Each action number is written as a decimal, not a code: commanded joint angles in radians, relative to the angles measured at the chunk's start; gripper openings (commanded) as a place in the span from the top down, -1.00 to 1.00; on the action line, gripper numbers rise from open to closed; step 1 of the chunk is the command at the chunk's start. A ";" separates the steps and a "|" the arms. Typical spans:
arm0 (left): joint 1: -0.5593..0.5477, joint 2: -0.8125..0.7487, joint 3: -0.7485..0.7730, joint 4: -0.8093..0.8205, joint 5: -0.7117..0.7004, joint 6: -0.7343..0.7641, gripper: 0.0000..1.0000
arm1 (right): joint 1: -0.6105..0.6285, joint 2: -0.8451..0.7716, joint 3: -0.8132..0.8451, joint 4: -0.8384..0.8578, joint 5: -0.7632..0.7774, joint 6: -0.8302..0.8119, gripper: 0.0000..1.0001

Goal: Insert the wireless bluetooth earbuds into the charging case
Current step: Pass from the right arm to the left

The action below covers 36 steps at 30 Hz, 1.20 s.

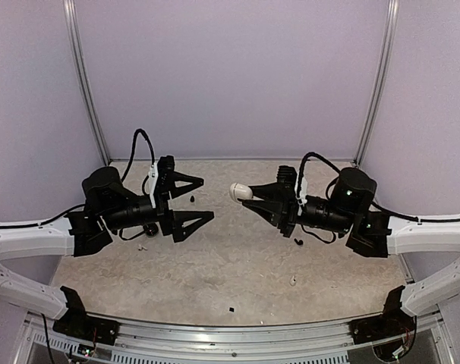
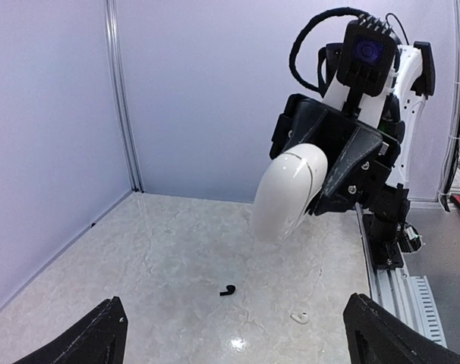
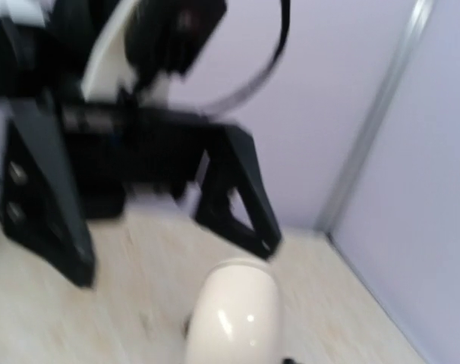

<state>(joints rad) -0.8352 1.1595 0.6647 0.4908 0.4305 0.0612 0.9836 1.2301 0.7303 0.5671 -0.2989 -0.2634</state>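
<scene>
Both jaws of the right gripper (image 1: 254,199) are clamping the white charging case (image 1: 238,191), holding it in the air above the table (image 1: 237,262) with its rounded end pointing toward the left gripper (image 1: 207,199). The right wrist camera is blurring badly, but the left gripper's open jaws are reading there, and so is the case's pale top, cut off at the bottom edge. The left gripper is standing wide open with nothing in it, and only its fingers (image 2: 93,337) are showing in its own view. A black earbud (image 2: 228,290) and a white earbud (image 2: 298,318) are lying on the table below the case, apart from each other and from both grippers. Other specks are too tiny to tell. A gap is separating the two grippers, and walls (image 1: 230,76) are closing in the far and side edges.
</scene>
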 commanded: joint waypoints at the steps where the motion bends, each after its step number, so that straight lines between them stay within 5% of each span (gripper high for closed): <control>1: -0.022 0.000 0.077 0.098 0.045 0.007 -0.98 | -0.011 -0.028 0.047 0.138 -0.124 0.157 0.75; 8: -0.115 0.042 0.122 0.081 0.034 0.132 -0.94 | -0.010 -0.006 0.077 0.203 -0.224 0.240 0.74; 31: -0.215 0.114 0.227 0.066 0.051 0.096 0.31 | -0.010 0.013 0.058 0.263 -0.291 0.323 0.72; 36: -0.216 0.106 0.229 0.065 0.047 0.078 0.39 | -0.010 0.007 0.040 0.260 -0.278 0.314 0.70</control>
<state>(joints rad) -1.0412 1.2713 0.8669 0.5468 0.4614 0.1600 0.9798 1.2518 0.7860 0.7952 -0.6052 0.0467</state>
